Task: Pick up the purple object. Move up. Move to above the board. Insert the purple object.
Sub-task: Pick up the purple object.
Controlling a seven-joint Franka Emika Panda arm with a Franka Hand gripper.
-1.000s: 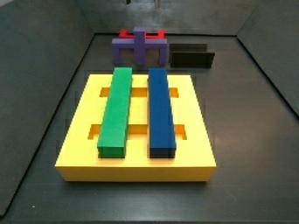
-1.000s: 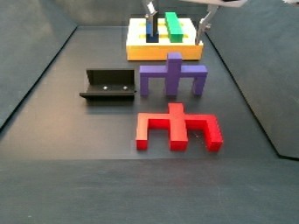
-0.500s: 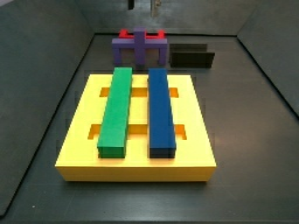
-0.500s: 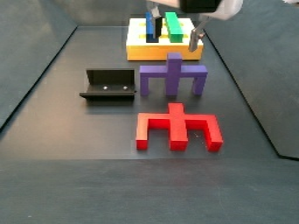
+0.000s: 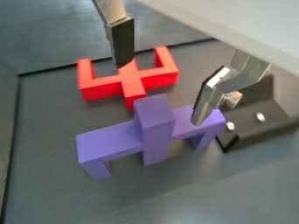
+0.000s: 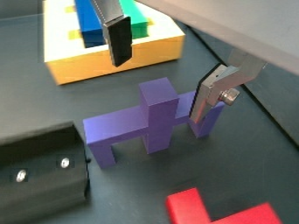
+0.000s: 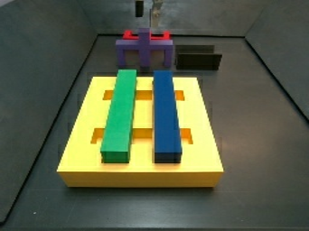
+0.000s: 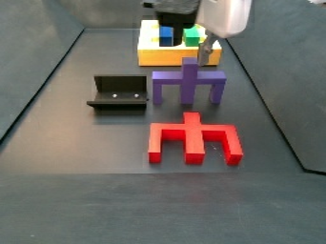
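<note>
The purple object (image 8: 189,84) stands on the floor between the board and a red piece; it shows in both wrist views (image 5: 146,133) (image 6: 152,124) and in a side view (image 7: 145,50). The yellow board (image 7: 85,135) (image 8: 178,58) (image 6: 111,59) carries a green bar (image 7: 118,114) and a blue bar (image 7: 165,114). My gripper (image 8: 188,43) (image 5: 166,68) (image 6: 163,70) hangs open and empty just above the purple object. Its fingers (image 5: 121,39) (image 6: 212,94) stand either side of the object's middle stem and do not touch it. In a side view (image 7: 148,11) only the fingertips show.
A red notched piece (image 8: 192,139) (image 5: 122,77) (image 6: 222,208) lies beyond the purple object, away from the board. The dark fixture (image 8: 117,92) (image 6: 41,166) (image 5: 257,122) (image 7: 200,59) stands beside the purple object. Grey walls enclose the floor.
My gripper has come lower above the purple object. It stays open. No piece has moved.
</note>
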